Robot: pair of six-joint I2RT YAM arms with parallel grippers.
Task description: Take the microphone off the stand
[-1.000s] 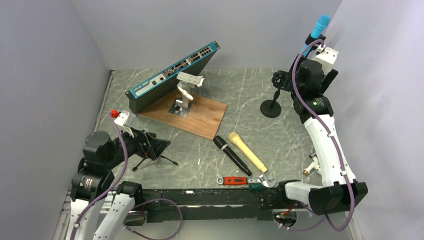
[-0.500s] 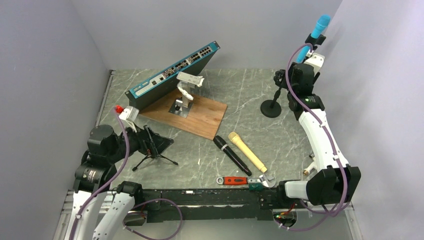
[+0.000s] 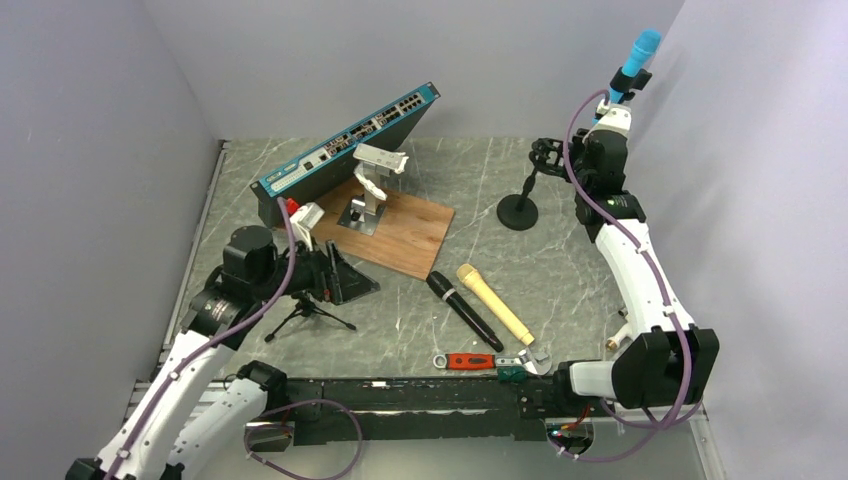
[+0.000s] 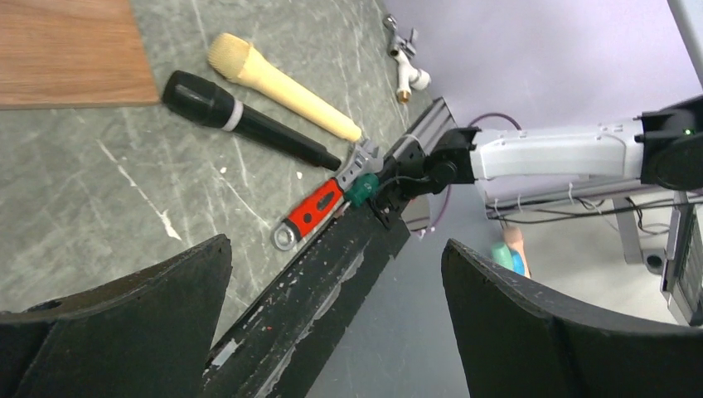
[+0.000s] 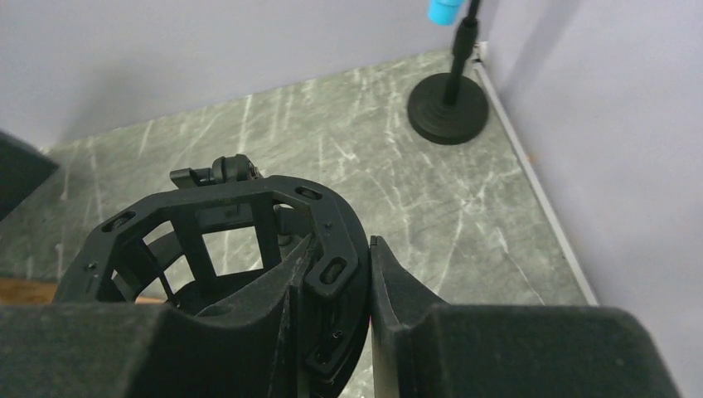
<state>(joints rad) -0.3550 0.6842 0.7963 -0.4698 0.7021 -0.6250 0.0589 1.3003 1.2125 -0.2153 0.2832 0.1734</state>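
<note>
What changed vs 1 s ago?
Right gripper, now shut on the shock mount, moved its stand leftward. Left gripper, open and empty, swung right, near the mini tripod. Blue microphone, black microphone, beige microphone and wrench stayed put.

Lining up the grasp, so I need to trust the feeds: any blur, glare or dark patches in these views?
Top external: evenly lit, sharp, soft shadows only. Left wrist: table crisp, but the left tool, close up, is featureless black. Right wrist: no glare; shock mount in the right tool dark yet readable.
</note>
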